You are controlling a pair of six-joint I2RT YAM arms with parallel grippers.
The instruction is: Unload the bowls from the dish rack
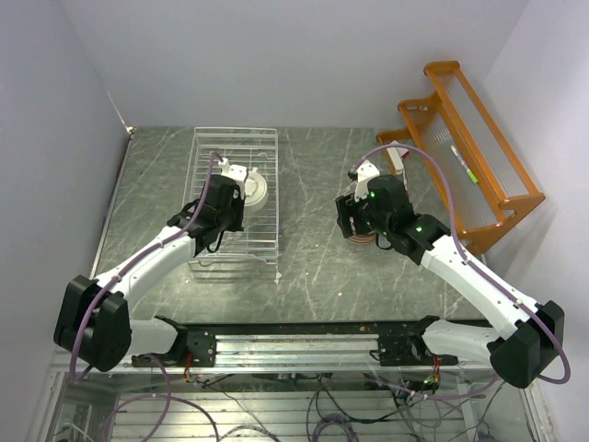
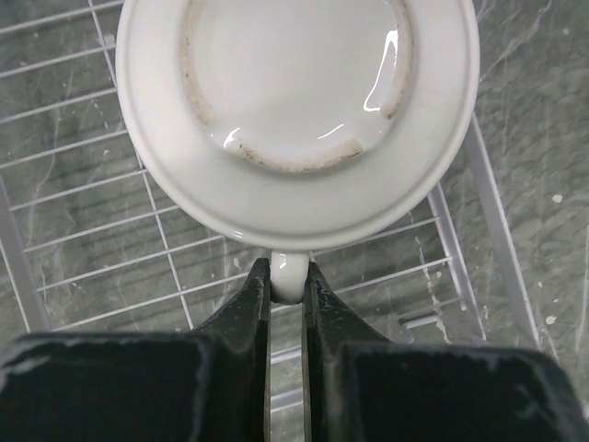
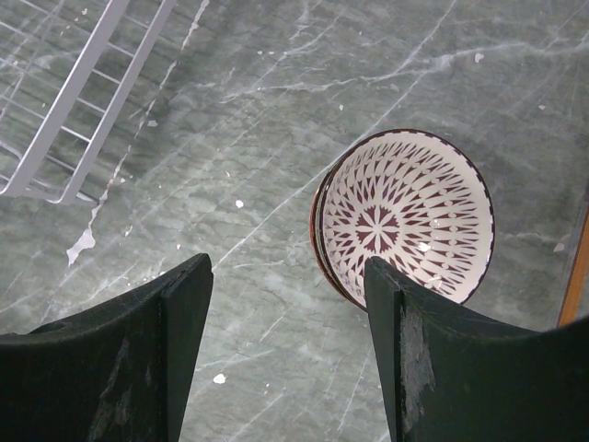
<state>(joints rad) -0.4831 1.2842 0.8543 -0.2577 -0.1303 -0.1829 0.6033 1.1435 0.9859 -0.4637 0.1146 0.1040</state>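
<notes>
- Our left tool is clenched on the small handle of the cream bowl. The two fingers pinch the handle from either side, right at their tips.
- We think this grip is the main risk. The hold is narrow and on a glazed nub, with the whole weight of the bowl hanging beyond the fingertips. A quick lift or a twist of the wrist could make the bowl swing or slip out.
- The bowl lies directly ahead of the tool with its underside and foot ring turned toward it, inside the dish rack.
- The rack's wires run beneath and past the bowl. If we lift it at a slant, the rim may catch on a wire or on the low side wall and drag the rack along.
- Our right tool is released, with the jaws spread wide over the bare counter and holding nothing.
- Just ahead and to the right of that tool's right finger sits a patterned bowl, which appears to be nested in another. The rack's corner lies far off to the front-left.
- If we set the cream bowl down carelessly near that stack, it could knock it.
</notes>
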